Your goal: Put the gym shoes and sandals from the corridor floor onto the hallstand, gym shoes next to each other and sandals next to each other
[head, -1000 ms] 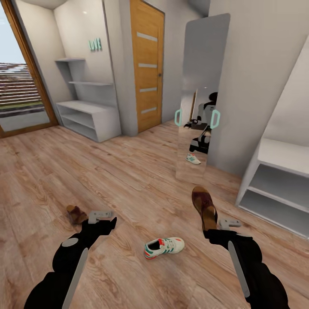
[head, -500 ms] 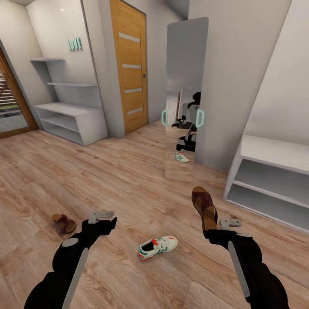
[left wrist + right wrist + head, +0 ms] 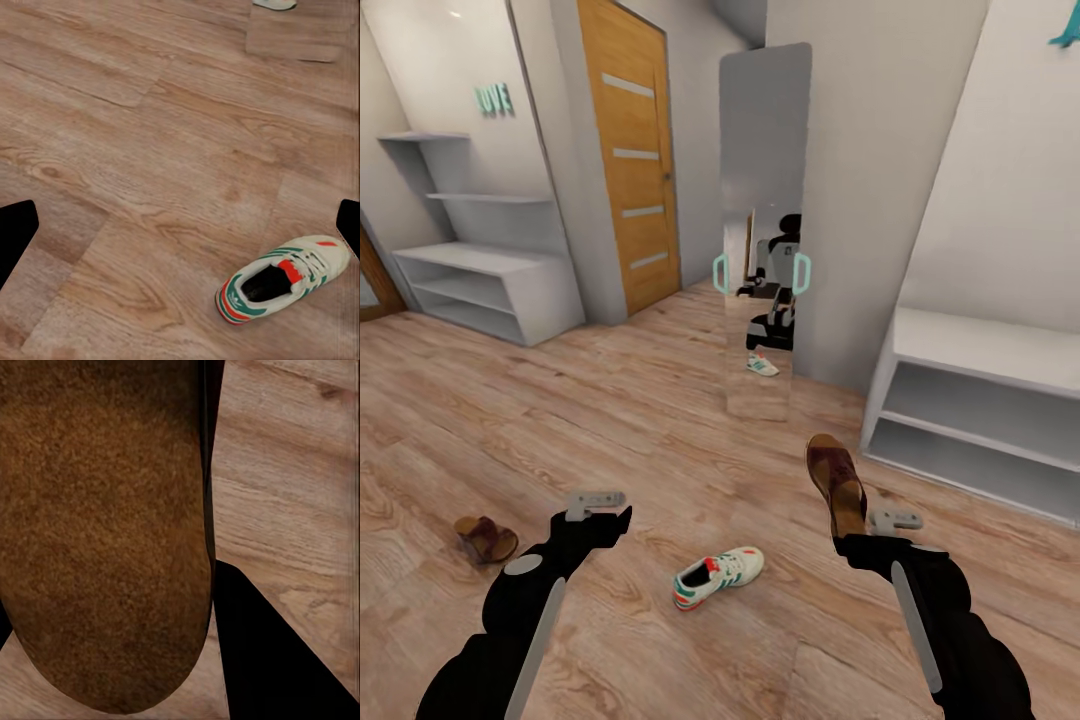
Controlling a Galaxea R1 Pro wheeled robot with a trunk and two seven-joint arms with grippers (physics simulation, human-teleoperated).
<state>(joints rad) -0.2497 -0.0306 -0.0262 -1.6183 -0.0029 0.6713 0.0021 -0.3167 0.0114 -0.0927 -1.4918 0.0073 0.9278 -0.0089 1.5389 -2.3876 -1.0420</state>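
One brown sandal [image 3: 836, 484] is clamped in the right gripper [image 3: 857, 535]; the other sandal [image 3: 486, 538] (lower left) and a gym shoe [image 3: 718, 577] lie on the corridor floor [image 3: 660, 440].

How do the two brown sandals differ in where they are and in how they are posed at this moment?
The sandal in the right hand is held off the corridor floor, its toe pointing up and away; the other sandal lies flat on the floor, near the left arm. The held one is gripped at its heel end by the right hand; the other is untouched. Both are brown with a dark strap.

White-green gym shoe [image 3: 717, 577]; brown sandal [image 3: 836, 483].
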